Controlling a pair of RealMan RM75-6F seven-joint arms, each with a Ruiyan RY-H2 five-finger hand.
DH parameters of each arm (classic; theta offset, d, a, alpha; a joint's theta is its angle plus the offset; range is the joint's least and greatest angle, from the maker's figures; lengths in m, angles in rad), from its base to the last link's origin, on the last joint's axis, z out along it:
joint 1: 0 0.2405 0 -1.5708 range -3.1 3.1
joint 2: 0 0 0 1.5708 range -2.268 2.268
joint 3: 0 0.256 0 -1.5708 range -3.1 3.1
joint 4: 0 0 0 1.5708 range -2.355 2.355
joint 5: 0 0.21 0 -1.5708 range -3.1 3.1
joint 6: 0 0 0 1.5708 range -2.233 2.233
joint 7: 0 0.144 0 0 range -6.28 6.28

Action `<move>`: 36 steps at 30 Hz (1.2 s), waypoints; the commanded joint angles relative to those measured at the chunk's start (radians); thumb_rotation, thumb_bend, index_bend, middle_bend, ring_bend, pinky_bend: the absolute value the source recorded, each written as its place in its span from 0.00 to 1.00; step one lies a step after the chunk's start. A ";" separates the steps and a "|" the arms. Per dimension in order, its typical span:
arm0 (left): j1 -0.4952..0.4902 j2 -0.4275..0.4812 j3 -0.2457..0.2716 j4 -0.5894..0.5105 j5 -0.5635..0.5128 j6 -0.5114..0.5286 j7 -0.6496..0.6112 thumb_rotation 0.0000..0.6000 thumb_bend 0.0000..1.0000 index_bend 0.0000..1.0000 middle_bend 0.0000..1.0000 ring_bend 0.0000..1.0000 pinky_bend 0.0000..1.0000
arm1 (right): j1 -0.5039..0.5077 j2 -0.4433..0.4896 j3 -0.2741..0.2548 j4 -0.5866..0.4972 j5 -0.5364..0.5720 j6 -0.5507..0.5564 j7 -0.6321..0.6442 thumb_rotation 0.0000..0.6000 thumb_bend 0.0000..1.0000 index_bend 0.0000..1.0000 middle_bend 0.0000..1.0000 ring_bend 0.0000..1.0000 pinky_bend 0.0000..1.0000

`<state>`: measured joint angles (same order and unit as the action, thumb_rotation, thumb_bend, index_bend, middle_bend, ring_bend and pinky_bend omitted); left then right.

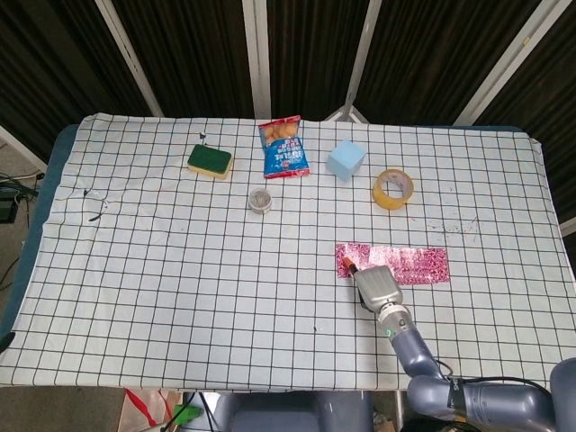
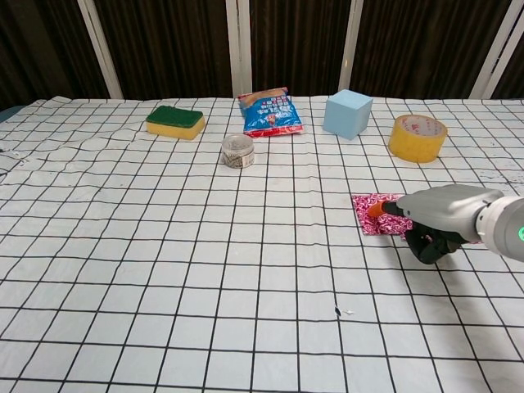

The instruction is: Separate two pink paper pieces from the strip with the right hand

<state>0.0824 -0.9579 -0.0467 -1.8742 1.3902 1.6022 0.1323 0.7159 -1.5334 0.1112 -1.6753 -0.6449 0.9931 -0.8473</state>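
Observation:
A pink patterned paper strip [image 1: 400, 263] lies flat on the checked tablecloth at the right of centre; in the chest view only its left end [image 2: 377, 219] shows. My right hand [image 1: 376, 286] hovers low over the strip's near left part, silver back up. Its orange fingertip [image 2: 377, 210] points left and touches or nearly touches the paper. Dark fingers curl under the palm [image 2: 442, 214], and whether they pinch paper is hidden. The left hand appears in neither view.
Along the far side stand a green and yellow sponge [image 1: 210, 161], a blue snack bag [image 1: 284, 148], a light blue cube [image 1: 346, 159] and a yellow tape roll [image 1: 394, 188]. A small round tin [image 1: 260, 200] sits nearer the middle.

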 commanded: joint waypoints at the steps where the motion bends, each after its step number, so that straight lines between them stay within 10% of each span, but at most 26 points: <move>1: -0.001 0.000 0.000 0.000 0.000 -0.001 0.001 1.00 0.26 0.15 0.00 0.00 0.06 | 0.006 -0.003 -0.005 0.000 0.005 0.003 -0.002 1.00 0.84 0.10 0.86 0.79 0.62; 36: -0.001 0.015 -0.001 0.010 -0.005 -0.008 -0.048 1.00 0.26 0.15 0.00 0.00 0.06 | 0.127 -0.115 -0.037 -0.085 0.079 0.106 -0.123 1.00 0.84 0.11 0.86 0.79 0.62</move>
<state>0.0816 -0.9425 -0.0481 -1.8641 1.3851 1.5945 0.0849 0.8397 -1.6467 0.0753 -1.7559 -0.5660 1.0947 -0.9669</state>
